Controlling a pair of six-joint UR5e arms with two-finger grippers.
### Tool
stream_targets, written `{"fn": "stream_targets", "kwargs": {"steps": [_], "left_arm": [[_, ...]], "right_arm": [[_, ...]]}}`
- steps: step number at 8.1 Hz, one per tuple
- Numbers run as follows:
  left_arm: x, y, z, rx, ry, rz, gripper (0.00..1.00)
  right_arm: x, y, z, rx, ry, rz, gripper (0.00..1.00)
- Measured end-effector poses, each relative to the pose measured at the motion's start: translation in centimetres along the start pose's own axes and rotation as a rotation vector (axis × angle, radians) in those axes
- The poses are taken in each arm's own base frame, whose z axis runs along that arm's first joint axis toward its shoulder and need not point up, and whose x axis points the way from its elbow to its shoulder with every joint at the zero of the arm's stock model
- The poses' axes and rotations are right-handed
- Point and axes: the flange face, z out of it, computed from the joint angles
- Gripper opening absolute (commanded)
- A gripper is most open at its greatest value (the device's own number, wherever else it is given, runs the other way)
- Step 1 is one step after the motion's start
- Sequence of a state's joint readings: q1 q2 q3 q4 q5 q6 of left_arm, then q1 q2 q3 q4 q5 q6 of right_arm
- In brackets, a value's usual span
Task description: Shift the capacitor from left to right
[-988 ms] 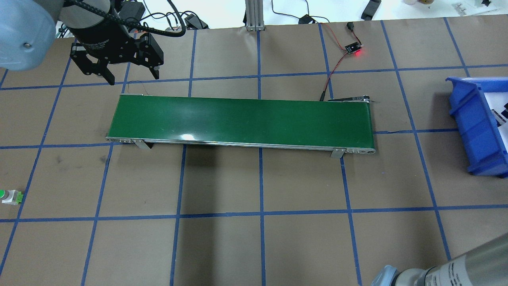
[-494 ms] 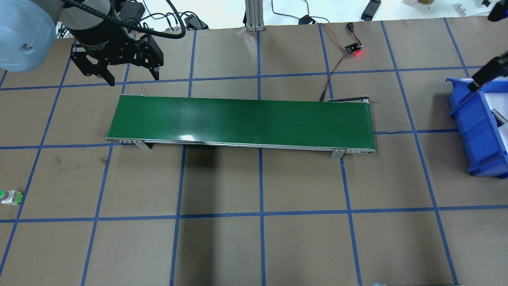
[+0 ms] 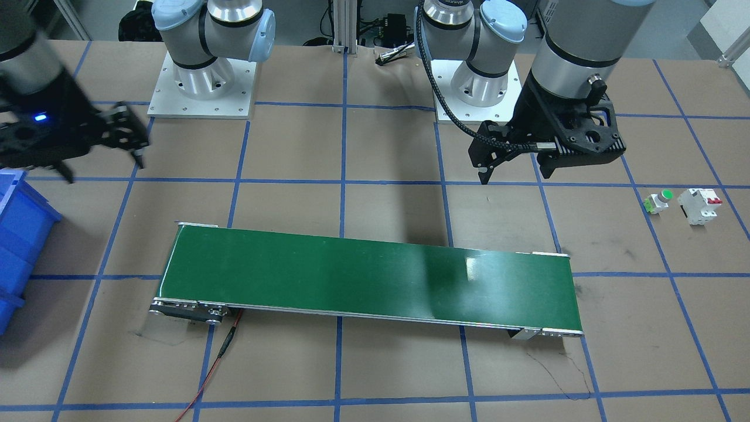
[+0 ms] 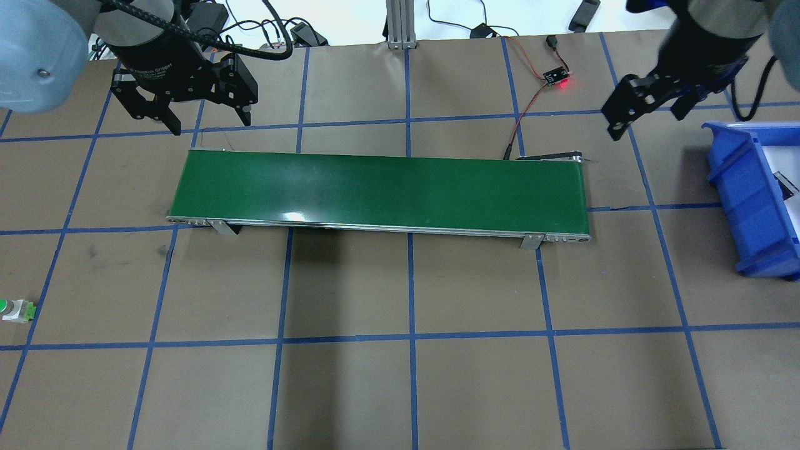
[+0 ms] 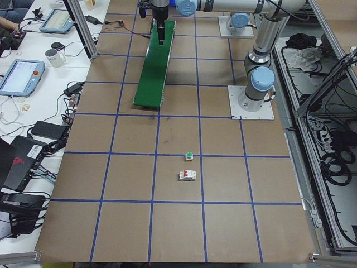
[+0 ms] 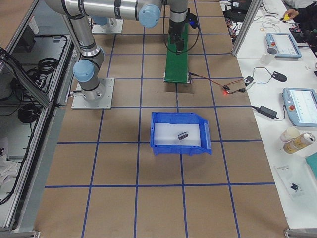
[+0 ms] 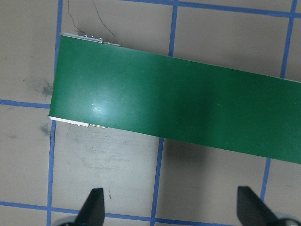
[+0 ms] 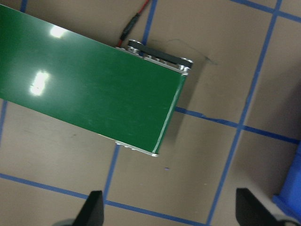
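Observation:
The capacitor [image 6: 183, 135], a small black cylinder with whitish markings, lies on the white floor of the blue bin [image 6: 178, 117]. No gripper touches it. My left gripper [image 4: 210, 124] is open and empty. It hovers just behind the left end of the green conveyor belt [image 4: 381, 190], and it also shows in the front view [image 3: 514, 174] and the left wrist view [image 7: 171, 207]. My right gripper [image 4: 650, 119] is open and empty. It hovers behind the belt's right end, left of the bin [image 4: 744, 194]. It is blurred in the front view [image 3: 104, 167].
A green-capped push button [image 3: 659, 201] and a white breaker with red switches [image 3: 699, 205] stand on the brown table at my left. A small sensor board with a red light [image 4: 556, 76] and its wires lie behind the belt's right end.
My right arm has left the lower right corner, and its gripper has swung in at the upper right, now behind the belt's right end. My left gripper has not moved.

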State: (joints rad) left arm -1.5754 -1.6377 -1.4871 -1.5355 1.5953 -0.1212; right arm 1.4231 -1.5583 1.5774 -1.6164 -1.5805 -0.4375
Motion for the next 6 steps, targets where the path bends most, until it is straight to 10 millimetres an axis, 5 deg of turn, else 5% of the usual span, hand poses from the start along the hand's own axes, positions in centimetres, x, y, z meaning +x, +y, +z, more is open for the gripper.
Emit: {"fn": "stream_targets", "kwargs": {"steps": [2,3,6], "left_arm": [[0.0,0.0,0.0,0.000,0.000,0.001,1.00],[0.0,0.0,0.0,0.001,0.000,0.002,1.00],[0.0,0.0,-0.2,0.003,0.000,0.003,1.00]], "right_arm": [[-7.4,-0.2,-0.7,0.001,-0.004,0.085,1.00],[-9.2,-0.1,-0.8,-0.002,-0.003,0.112,1.00],[-10.4,0.1,-0.9,-0.003,0.001,0.146,1.00]]}}
